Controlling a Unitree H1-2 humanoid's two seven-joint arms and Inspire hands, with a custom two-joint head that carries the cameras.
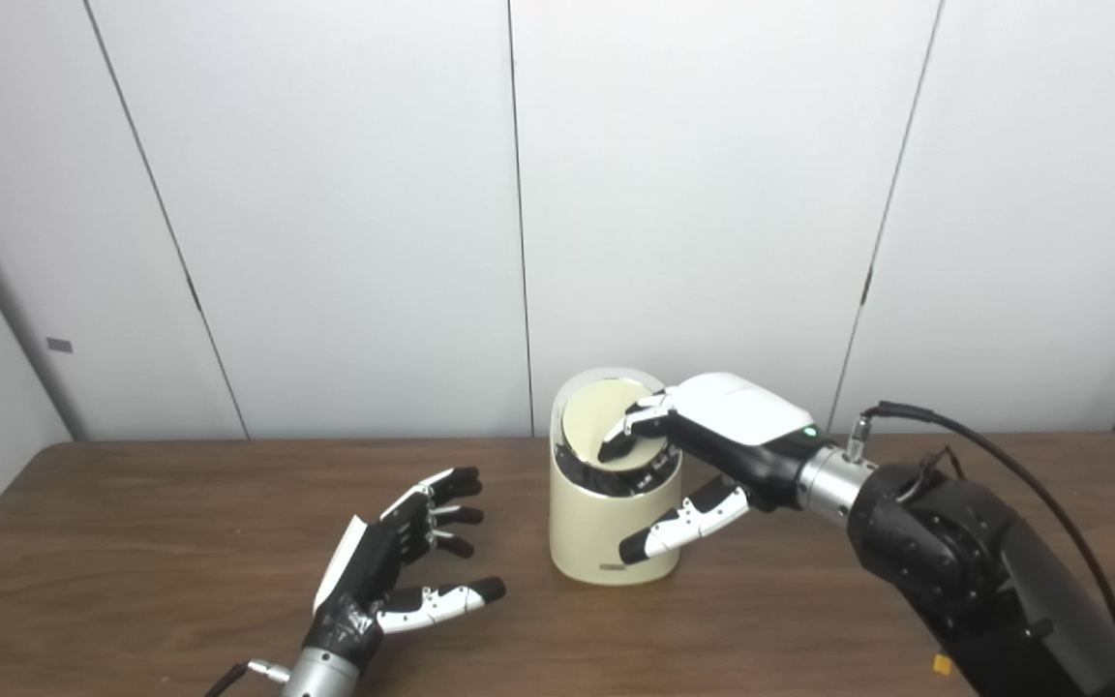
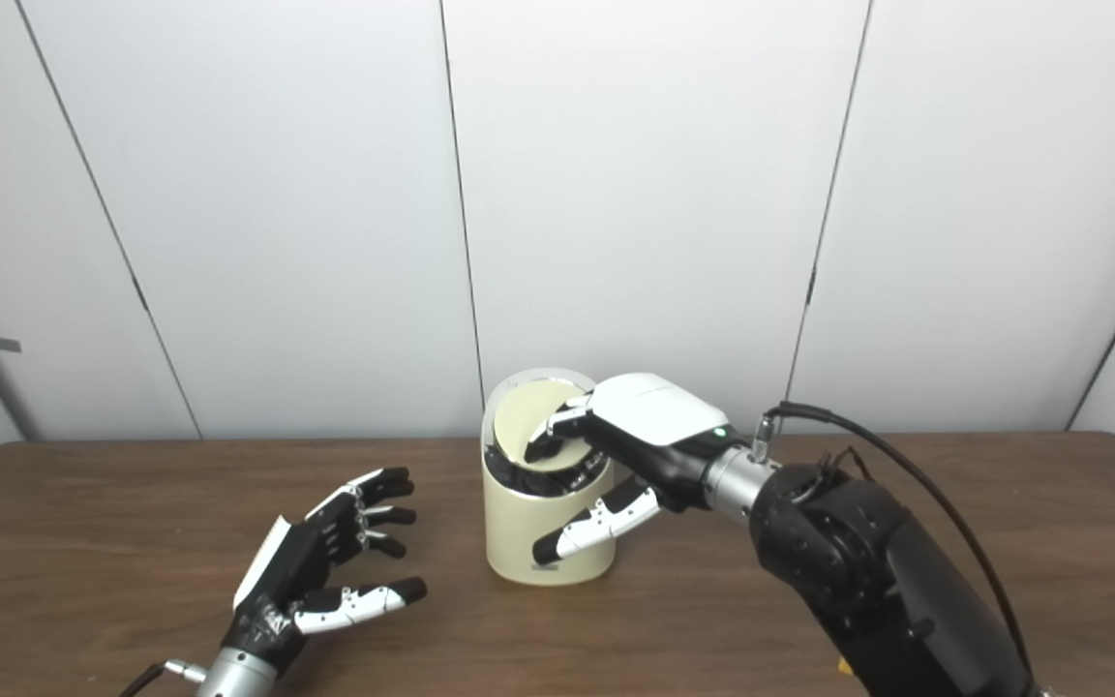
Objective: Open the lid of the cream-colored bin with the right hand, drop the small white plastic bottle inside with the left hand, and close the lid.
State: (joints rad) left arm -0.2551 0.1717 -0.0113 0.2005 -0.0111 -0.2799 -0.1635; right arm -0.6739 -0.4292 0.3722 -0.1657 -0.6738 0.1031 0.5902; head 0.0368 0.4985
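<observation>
The cream-colored bin [image 1: 592, 528] stands on the table's middle. Its round lid [image 1: 594, 411] is tilted, with a shiny dark band around its front edge. My right hand [image 1: 717, 436] reaches in from the right, its fingers resting on top of the lid and its thumb spread out in front of the bin wall. It grips nothing. To the left of the bin, just above the table, my left hand [image 1: 393, 557] is open with fingers spread and empty. No small white bottle shows in either view.
The brown wooden table [image 1: 132, 542] runs the full width of the view. White wall panels [image 1: 325, 194] stand right behind it. A black cable [image 1: 1003, 465] loops over my right forearm.
</observation>
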